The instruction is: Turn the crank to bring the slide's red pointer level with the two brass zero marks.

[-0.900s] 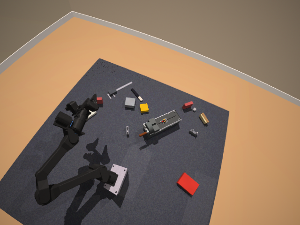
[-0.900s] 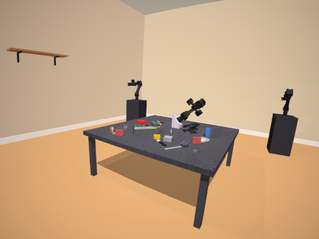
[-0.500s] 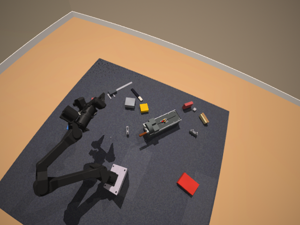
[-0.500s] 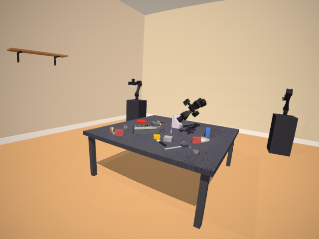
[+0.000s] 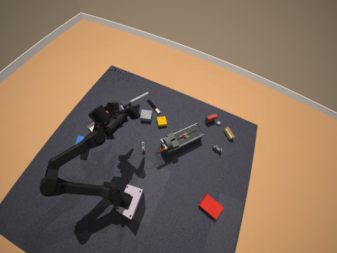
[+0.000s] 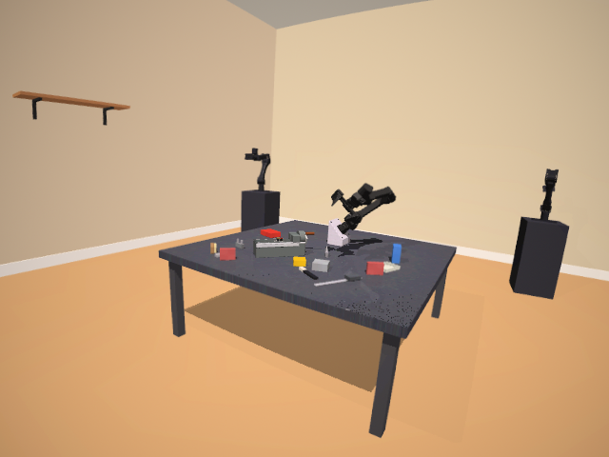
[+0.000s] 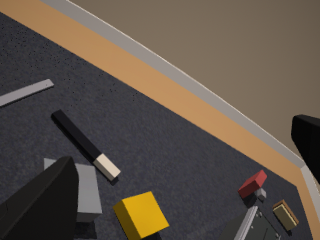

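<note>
The crank machine [image 5: 170,142] [image 6: 279,249] is a grey box with a long slotted top; only its far end [image 7: 257,227] shows at the wrist view's bottom right. Its brown crank handle [image 5: 160,150] [image 6: 309,233] sticks out at the end nearer the arm. The slide's red pointer [image 5: 182,136] is beside yellow marks on the top; they are too small to tell whether they are level. My gripper [image 5: 129,105] [image 7: 189,147] is open and empty, raised above the table, well to the left of the machine in the top view. It is apart from the handle.
A grey block [image 5: 146,115] [image 7: 90,192] and a yellow block [image 5: 161,120] [image 7: 141,215] lie between gripper and machine. A black-and-white stick [image 5: 153,106] [image 7: 82,140] lies behind them. A small upright metal piece [image 5: 142,147] stands left of the handle. A red block [image 5: 210,206] lies at the lower right.
</note>
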`<state>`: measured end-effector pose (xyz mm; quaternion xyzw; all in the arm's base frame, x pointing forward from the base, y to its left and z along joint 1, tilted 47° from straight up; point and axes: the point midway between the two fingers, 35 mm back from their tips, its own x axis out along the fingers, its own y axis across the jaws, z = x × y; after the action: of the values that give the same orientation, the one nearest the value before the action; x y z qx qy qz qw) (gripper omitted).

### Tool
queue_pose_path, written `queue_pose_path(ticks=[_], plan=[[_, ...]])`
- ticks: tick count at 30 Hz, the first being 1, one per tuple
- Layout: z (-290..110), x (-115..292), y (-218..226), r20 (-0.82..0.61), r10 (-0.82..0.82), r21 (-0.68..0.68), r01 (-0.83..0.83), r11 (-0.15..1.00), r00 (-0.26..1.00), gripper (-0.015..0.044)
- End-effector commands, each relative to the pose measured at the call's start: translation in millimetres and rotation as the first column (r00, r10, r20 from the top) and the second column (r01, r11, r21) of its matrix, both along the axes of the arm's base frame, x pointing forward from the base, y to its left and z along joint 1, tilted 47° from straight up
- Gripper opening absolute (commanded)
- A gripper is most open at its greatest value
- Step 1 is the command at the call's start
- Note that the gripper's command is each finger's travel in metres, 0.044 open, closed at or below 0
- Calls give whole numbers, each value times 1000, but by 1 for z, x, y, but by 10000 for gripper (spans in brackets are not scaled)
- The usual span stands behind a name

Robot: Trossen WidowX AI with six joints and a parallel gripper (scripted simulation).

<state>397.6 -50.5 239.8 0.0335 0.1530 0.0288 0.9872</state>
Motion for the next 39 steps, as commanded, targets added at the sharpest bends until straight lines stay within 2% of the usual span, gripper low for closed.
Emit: queue_pose_path(ticks=[1, 22, 39], plan=[[-19, 11, -19, -66, 2, 23, 0, 1000, 998, 440], [-138, 30, -109, -353, 47, 292, 62, 954, 934, 440], [-238, 6, -172, -457, 127, 572, 182, 800, 880, 440]])
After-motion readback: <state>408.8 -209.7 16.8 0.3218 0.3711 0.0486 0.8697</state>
